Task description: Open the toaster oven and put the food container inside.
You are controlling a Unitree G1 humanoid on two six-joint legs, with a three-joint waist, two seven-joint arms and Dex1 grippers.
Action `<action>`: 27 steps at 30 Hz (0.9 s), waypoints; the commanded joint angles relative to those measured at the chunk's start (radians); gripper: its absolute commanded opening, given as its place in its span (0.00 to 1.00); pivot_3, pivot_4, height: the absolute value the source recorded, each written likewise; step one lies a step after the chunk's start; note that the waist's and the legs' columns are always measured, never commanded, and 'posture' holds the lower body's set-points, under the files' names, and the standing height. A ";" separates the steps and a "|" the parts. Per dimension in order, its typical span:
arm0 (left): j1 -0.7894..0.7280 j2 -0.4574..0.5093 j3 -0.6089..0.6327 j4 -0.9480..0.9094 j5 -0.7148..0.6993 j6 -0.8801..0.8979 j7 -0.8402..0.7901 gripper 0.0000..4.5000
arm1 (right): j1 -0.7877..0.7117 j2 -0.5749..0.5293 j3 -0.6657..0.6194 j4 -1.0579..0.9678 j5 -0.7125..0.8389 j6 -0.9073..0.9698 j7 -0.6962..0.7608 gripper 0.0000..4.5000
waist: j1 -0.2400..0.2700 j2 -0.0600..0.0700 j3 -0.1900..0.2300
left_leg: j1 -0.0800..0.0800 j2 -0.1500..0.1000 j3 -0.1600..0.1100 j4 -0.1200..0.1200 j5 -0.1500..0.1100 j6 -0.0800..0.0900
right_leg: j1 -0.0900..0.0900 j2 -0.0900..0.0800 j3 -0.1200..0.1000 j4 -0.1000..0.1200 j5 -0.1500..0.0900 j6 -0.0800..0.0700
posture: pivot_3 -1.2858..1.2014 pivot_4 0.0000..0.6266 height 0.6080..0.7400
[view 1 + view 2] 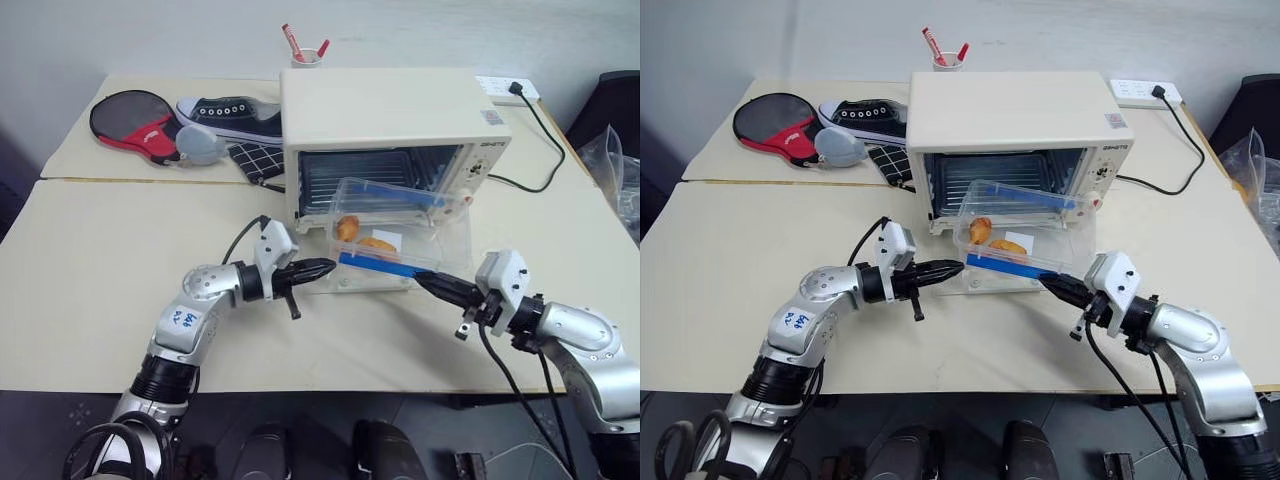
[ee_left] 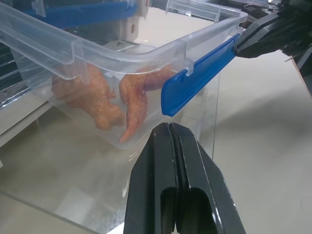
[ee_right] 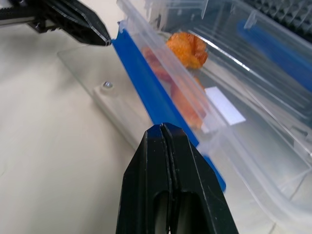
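Observation:
The cream toaster oven (image 1: 390,105) stands at the back of the table with its glass door (image 1: 455,245) folded down flat. The clear food container (image 1: 395,215), with orange food inside, rests on that door in front of the oven's mouth. Its near blue clip (image 1: 378,264) faces me. My left gripper (image 1: 325,268) is shut, and its tip sits at the clip's left end. My right gripper (image 1: 425,280) is also shut, and its tip is at the clip's right end. The left wrist view shows the container (image 2: 97,73) just beyond my shut fingers (image 2: 195,175).
A red paddle (image 1: 130,118), a dark sneaker (image 1: 235,118) and a grey pouch (image 1: 200,148) lie at the back left. A cup of pens (image 1: 307,50) stands behind the oven. The black cord (image 1: 545,140) runs to a power strip (image 1: 510,90) at the back right.

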 commanded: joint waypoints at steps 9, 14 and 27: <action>0.054 0.033 -0.005 -0.083 -0.032 -0.024 -0.096 0.00 | 0.103 -0.102 -0.226 0.025 -0.007 0.029 -0.013 0.00 | 0.000 0.000 0.000 | 0.001 0.000 0.000 0.000 0.000 0.000 | 0.001 -0.001 0.000 0.000 0.000 0.000 | 0.52 0.24 1.00; 0.034 -0.001 -0.025 -0.070 -0.022 -0.028 -0.105 0.00 | -0.069 -0.067 -0.142 0.195 -0.100 -0.071 -0.051 0.00 | -0.003 0.001 0.000 | 0.001 0.000 0.000 0.000 0.000 0.000 | 0.001 0.000 0.000 0.000 0.000 0.000 | 0.52 0.24 1.00; 0.007 -0.009 -0.025 -0.058 -0.019 -0.032 -0.105 0.00 | -0.425 0.029 0.019 0.575 -0.204 -0.282 -0.013 0.00 | -0.013 0.004 0.001 | 0.000 0.000 0.000 0.000 0.000 0.000 | 0.001 0.000 0.000 -0.001 0.000 0.000 | 0.52 0.24 1.00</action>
